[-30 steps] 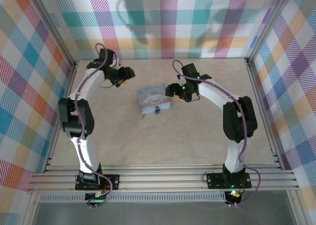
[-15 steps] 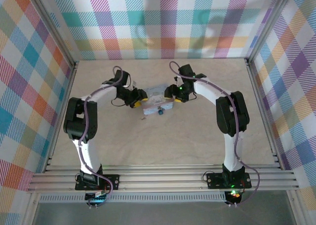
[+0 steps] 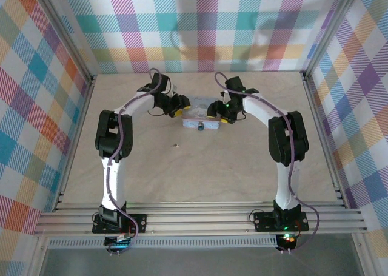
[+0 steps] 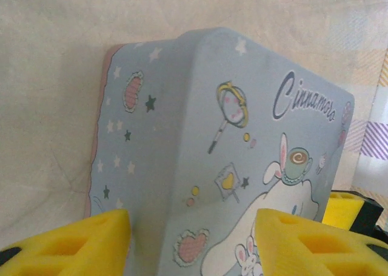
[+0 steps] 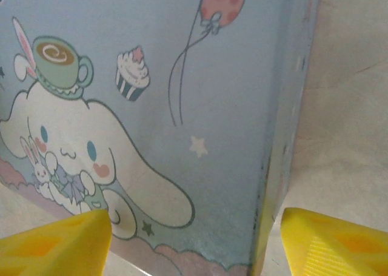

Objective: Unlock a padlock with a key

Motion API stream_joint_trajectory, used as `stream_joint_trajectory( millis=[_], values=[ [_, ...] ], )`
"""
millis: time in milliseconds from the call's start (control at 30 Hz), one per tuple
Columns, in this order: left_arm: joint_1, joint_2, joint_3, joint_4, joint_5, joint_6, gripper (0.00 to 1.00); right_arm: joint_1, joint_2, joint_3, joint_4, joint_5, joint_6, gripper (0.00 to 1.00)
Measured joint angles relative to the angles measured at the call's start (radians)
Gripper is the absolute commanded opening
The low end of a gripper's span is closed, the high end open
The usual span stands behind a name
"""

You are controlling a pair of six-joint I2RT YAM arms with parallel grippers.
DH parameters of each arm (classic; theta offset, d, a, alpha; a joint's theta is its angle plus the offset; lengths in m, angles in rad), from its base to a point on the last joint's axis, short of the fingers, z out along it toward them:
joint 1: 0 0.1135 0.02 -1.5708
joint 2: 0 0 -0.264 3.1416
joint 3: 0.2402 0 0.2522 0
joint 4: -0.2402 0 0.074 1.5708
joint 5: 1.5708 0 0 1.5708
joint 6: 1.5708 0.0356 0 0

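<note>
We are seeing the tin box (image 3: 201, 122) near the tabletop's (image 3: 242, 167) far edge, midway along it, between the left gripper (image 3: 180, 109) and the right gripper (image 3: 219, 115). Each is straddling one end with fingers spread wide; we cannot tell whether they are pinching it. The key (image 3: 176, 145) is lying apart, nearer us, with bare tabletop surrounding it.

Top camera looks down — both wrist cameras closely share the tin box.

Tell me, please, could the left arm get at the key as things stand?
Probably yes: the key lies alone on the table, nothing around it, on the left arm's side. The left gripper, at the tin box, would have to pull back first.
</note>
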Motion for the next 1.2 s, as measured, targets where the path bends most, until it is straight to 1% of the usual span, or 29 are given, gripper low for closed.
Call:
stream_joint_trajectory(
  millis=[167, 267, 333, 433, 533, 600, 700, 800, 933, 1033, 1100, 1200],
  values=[
    [0.0, -0.045, -0.017, -0.08, -0.096, 0.065, 0.61, 0.0, -0.079, -0.027, -0.008, 0.031, 0.001, 0.78],
    [0.009, -0.135, -0.097, -0.106, -0.184, 0.087, 0.62, 0.0, -0.172, -0.077, 0.005, 0.051, 0.003, 0.78],
    [0.014, -0.225, -0.183, -0.115, -0.246, 0.104, 0.61, 0.0, -0.245, -0.134, 0.026, 0.058, 0.009, 0.78],
    [0.015, -0.336, -0.291, -0.141, -0.302, 0.125, 0.59, 0.002, -0.348, -0.255, 0.072, 0.072, 0.032, 0.78],
    [-0.001, -0.392, -0.375, -0.174, -0.356, 0.129, 0.56, 0.013, -0.407, -0.375, 0.114, 0.085, 0.059, 0.78],
    [-0.03, -0.411, -0.442, -0.188, -0.392, 0.112, 0.53, 0.03, -0.414, -0.437, 0.132, 0.094, 0.076, 0.78],
    [-0.092, -0.423, -0.548, -0.196, -0.43, 0.045, 0.44, 0.072, -0.405, -0.494, 0.138, 0.103, 0.089, 0.78],
    [-0.136, -0.424, -0.62, -0.195, -0.45, -0.055, 0.4, 0.119, -0.388, -0.502, 0.143, 0.105, 0.095, 0.76],
    [-0.157, -0.447, -0.664, -0.163, -0.481, -0.19, 0.35, 0.187, -0.349, -0.474, 0.14, 0.126, 0.079, 0.75],
    [-0.159, -0.468, -0.668, -0.132, -0.501, -0.28, 0.27, 0.219, -0.318, -0.433, 0.141, 0.135, 0.066, 0.75],
    [-0.166, -0.473, -0.668, -0.106, -0.503, -0.338, 0.25, 0.228, -0.317, -0.429, 0.146, 0.137, 0.057, 0.74],
    [-0.178, -0.473, -0.669, -0.077, -0.503, -0.42, 0.26, 0.227, -0.316, -0.429, 0.148, 0.143, 0.05, 0.74]
  ],
)
